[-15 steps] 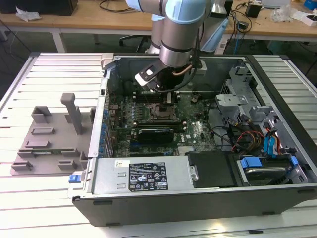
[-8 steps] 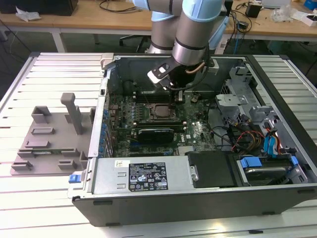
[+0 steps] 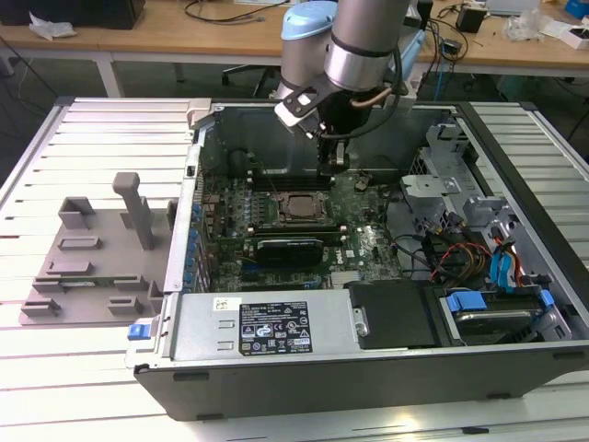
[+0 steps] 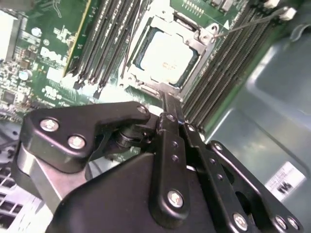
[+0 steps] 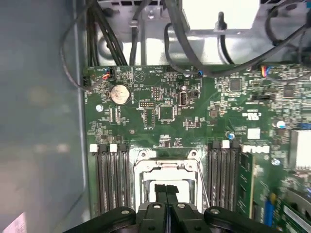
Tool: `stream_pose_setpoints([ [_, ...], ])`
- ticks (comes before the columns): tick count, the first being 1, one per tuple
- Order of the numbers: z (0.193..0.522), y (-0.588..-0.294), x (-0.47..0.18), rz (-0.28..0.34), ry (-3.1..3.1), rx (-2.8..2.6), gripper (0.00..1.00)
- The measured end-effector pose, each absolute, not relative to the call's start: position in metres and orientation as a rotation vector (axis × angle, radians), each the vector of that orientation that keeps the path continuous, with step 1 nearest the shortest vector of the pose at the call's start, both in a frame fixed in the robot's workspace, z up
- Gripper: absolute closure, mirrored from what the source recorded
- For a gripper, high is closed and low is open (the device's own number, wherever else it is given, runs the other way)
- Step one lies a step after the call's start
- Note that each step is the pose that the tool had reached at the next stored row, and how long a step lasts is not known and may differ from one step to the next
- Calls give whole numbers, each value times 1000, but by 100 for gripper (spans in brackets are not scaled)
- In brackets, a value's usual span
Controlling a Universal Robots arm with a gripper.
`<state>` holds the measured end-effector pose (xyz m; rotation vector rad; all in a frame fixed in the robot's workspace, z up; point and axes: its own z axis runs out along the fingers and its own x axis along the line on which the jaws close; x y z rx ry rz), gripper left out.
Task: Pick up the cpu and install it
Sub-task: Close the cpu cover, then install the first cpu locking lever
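The cpu [image 4: 167,59] is a small square chip with a silvery-white top. It lies flat inside the open metal socket frame [image 4: 204,41] on the green motherboard [image 5: 160,111] in the computer case [image 3: 368,359]. In the exterior view the chip [image 3: 299,205] sits mid-board. My gripper [image 3: 334,164] hangs just above the board, a little behind the socket, with its black fingers [image 4: 168,109] pressed together and nothing between them. In the first wrist view the fingertips [image 5: 161,190] stand over the socket's bright chip [image 5: 187,187].
Memory slots [image 5: 109,179] flank the socket on both sides. A black card [image 3: 290,247] lies in front of it. Cables and a drive bay with blue parts [image 3: 497,276] fill the case on the exterior view's right. A grey fixture tray [image 3: 101,249] sits outside the case on the exterior view's left.
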<state>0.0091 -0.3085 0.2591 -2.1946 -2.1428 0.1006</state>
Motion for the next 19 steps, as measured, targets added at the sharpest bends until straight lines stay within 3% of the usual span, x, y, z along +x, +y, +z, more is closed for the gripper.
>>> stream_pose_setpoints([
  [19, 260, -309, 9, 113, -2396, -1926, 89],
])
